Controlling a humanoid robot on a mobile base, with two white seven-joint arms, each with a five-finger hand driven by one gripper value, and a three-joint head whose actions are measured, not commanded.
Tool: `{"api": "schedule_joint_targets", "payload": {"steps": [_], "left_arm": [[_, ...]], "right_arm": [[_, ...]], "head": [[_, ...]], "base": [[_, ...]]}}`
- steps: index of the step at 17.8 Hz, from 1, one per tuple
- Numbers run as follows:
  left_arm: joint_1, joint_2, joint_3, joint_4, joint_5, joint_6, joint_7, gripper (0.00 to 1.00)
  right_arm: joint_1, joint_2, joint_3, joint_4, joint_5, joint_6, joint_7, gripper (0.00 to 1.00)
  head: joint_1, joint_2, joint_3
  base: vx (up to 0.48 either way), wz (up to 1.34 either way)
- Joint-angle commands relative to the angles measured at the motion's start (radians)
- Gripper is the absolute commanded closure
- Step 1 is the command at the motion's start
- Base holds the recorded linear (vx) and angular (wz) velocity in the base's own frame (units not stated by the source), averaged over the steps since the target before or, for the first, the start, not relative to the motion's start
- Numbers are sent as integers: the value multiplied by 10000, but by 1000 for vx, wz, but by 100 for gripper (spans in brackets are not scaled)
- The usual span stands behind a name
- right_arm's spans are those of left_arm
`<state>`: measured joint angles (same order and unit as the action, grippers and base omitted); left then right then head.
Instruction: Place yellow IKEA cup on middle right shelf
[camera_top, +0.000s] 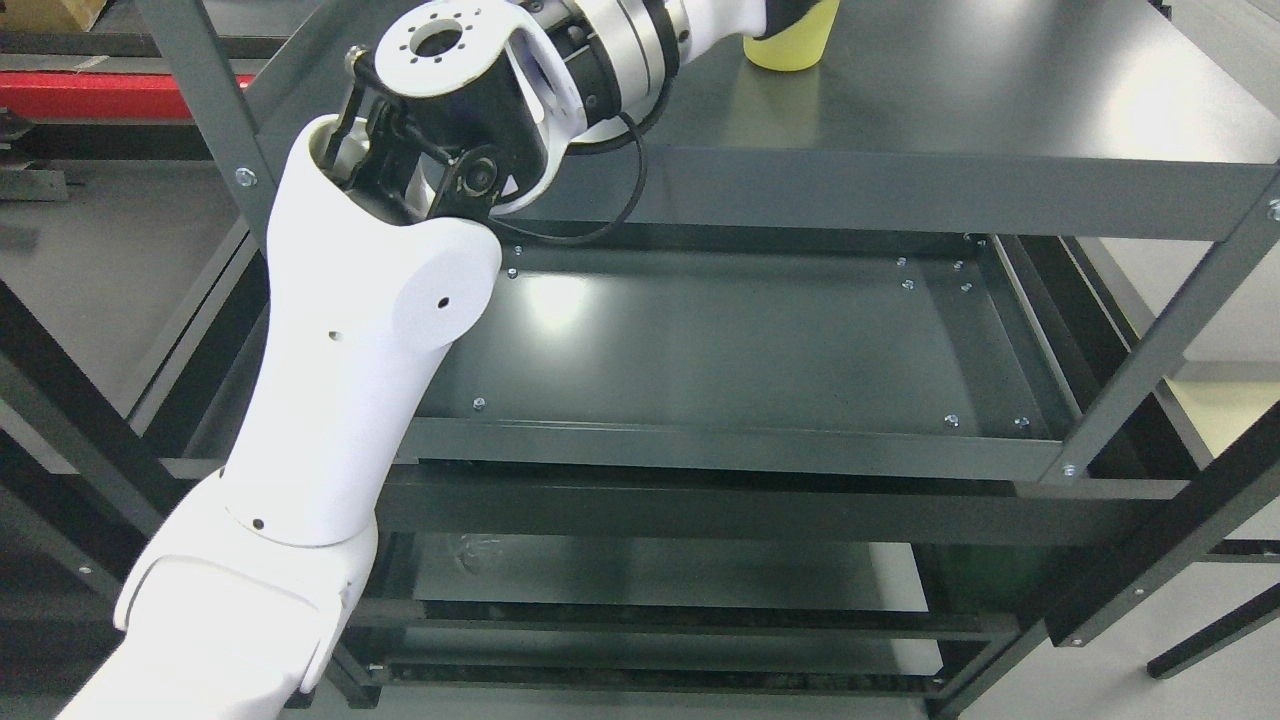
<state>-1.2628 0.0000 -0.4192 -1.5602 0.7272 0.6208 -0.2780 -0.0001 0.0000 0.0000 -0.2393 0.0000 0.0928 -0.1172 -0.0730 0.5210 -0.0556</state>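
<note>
— Reaching from the lower left, the left arm (330, 400) stretched to the yellow cup (792, 45) at the top edge of the frame, standing on the upper shelf (1000, 90).

— Was the hand holding it?

— It was cut off; I couldn't tell. Placement seemed underway; next would be releasing and withdrawing.

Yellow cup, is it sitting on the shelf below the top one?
No, the yellow cup stands on the top shelf.
</note>
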Motion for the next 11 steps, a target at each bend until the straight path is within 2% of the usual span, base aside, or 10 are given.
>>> {"api": "schedule_joint_targets", "payload": {"steps": [1,11], "left_arm": [[539,174,-1680,-842,1288,50,-1619,2],[1705,174,-4028,-980,1272,66,-2128,2]], "right_arm": [[139,-175,169,0,-245,8,6,1],[139,-175,169,0,-245,8,6,1]], "head": [[0,0,0],[0,0,0]], "base": [[0,0],[0,0]]}}
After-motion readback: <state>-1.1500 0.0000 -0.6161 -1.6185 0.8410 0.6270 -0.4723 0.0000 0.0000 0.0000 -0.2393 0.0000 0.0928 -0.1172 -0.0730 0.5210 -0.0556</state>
